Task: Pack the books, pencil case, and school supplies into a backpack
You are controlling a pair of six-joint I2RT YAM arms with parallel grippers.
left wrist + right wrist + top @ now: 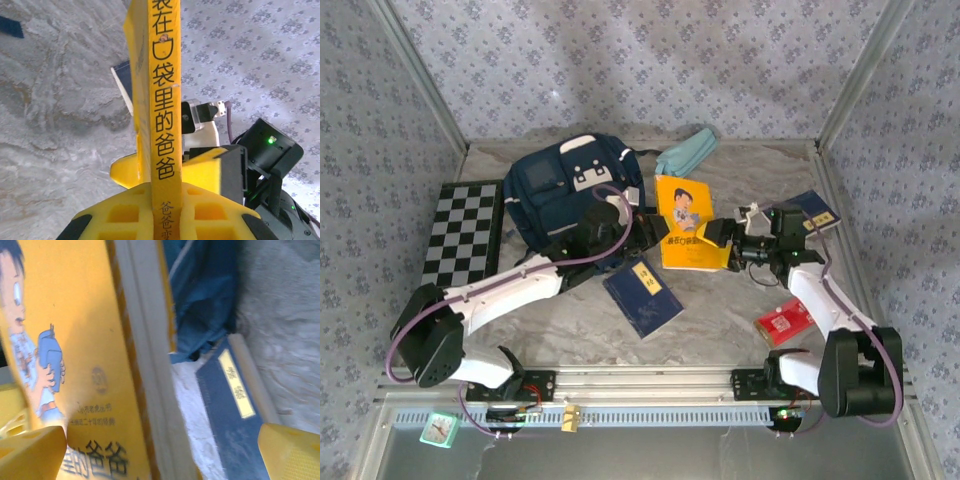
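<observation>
Robot test booth — patterned cloth walls (620,60), aluminium frame rails (650,380).

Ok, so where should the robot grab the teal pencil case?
Across its narrow middle, coming down from above. The pencil case is a long, soft pouch lying slanted beside the backpack, so fingers straddling its short width should probably close on it best.

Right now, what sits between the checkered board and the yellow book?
The navy backpack lies there, between the checkered board and the yellow book, as the overhead camera shows.
</observation>
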